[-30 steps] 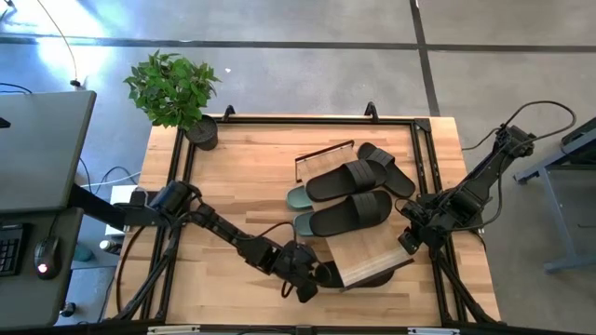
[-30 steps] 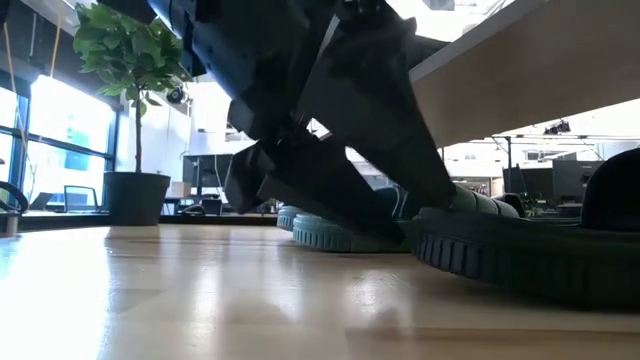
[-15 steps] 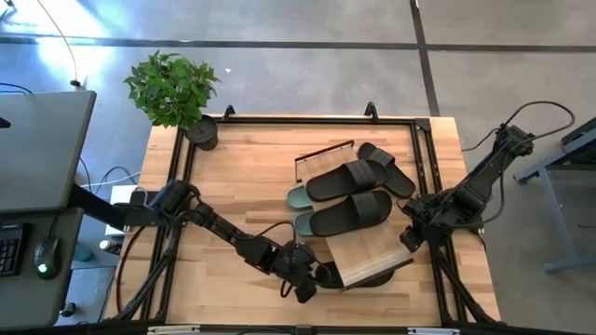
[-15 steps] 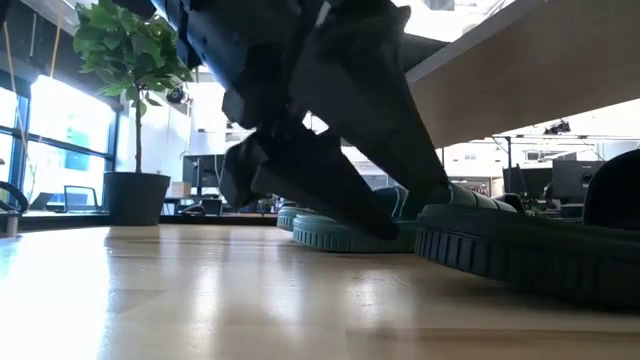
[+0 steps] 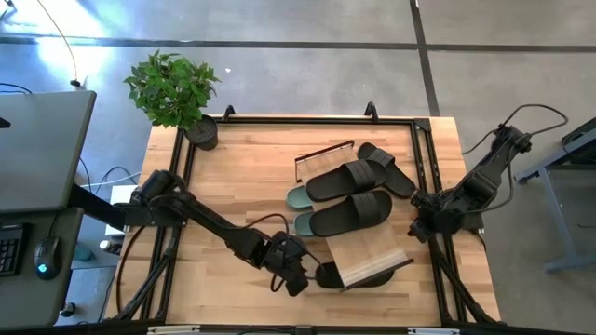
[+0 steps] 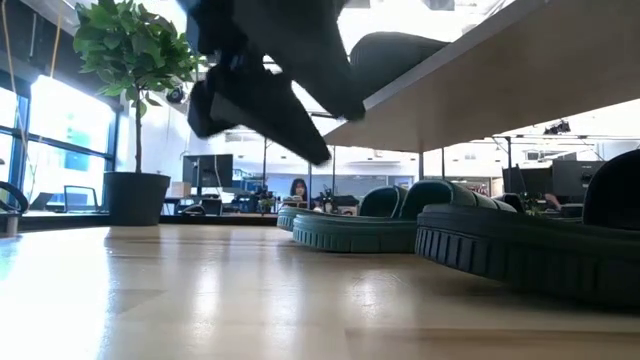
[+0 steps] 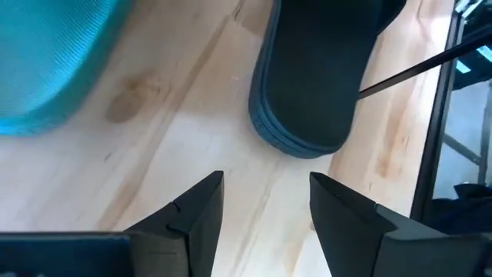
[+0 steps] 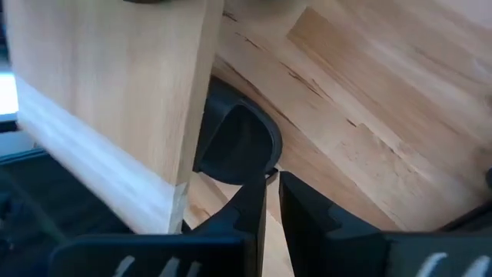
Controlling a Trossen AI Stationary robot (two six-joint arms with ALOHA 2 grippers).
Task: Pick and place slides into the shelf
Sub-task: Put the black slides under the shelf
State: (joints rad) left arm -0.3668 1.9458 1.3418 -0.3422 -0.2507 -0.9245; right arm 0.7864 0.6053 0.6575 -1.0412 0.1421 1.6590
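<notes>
The shelf (image 5: 368,258) stands near the table's near edge, its light-wood plank sloping. Two black slides (image 5: 350,195) lie across its far part, and a third (image 5: 386,167) lies behind them. Two green slides (image 5: 300,210) stick out on the left. Another black slide (image 5: 328,274) lies flat on the table, partly under the plank. My left gripper (image 5: 291,276) hovers open just left of that slide (image 7: 307,85), touching nothing. My right gripper (image 5: 419,228) is shut beside the shelf's right end (image 8: 108,92).
A potted plant (image 5: 177,93) stands at the far left corner. Black frame rails (image 5: 424,167) run along the table's edges. Bare wood lies left of the slides. A desk with a keyboard is off the table's left side. A person (image 6: 298,187) shows far back in the room.
My left gripper has risen off the table and drawn back toward the table's left, away from the black slide under the plank, which stays lying there. My right gripper has shifted slightly toward the far edge.
</notes>
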